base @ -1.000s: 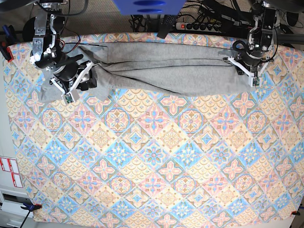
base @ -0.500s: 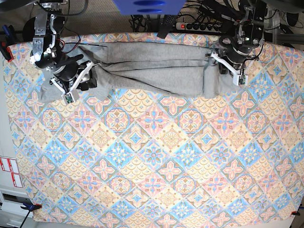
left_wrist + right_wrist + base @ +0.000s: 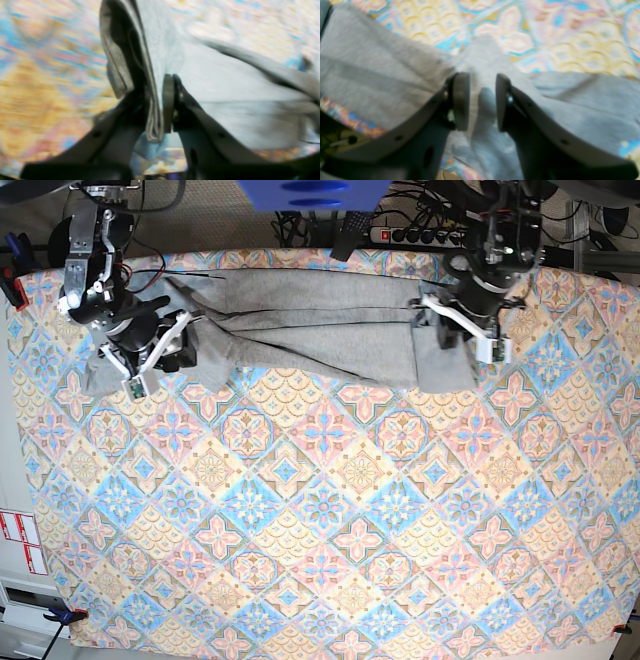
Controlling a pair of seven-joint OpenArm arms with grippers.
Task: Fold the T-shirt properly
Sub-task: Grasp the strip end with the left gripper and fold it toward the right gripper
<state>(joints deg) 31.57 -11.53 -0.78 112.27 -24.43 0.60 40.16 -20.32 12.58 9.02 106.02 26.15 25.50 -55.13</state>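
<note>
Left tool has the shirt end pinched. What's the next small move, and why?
Probably carry the left tool a bit further toward the right tool, laying the pinched end over the T-shirt. The fold is only started, and the right tool is open over the other end.

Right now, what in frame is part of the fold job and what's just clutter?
Job:
T-shirt
left gripper, shut on a bunched shirt edge
right gripper, open over the fabric

Clutter:
patterned tablecloth
power strip and cables behind the table
red-and-white labels
</note>
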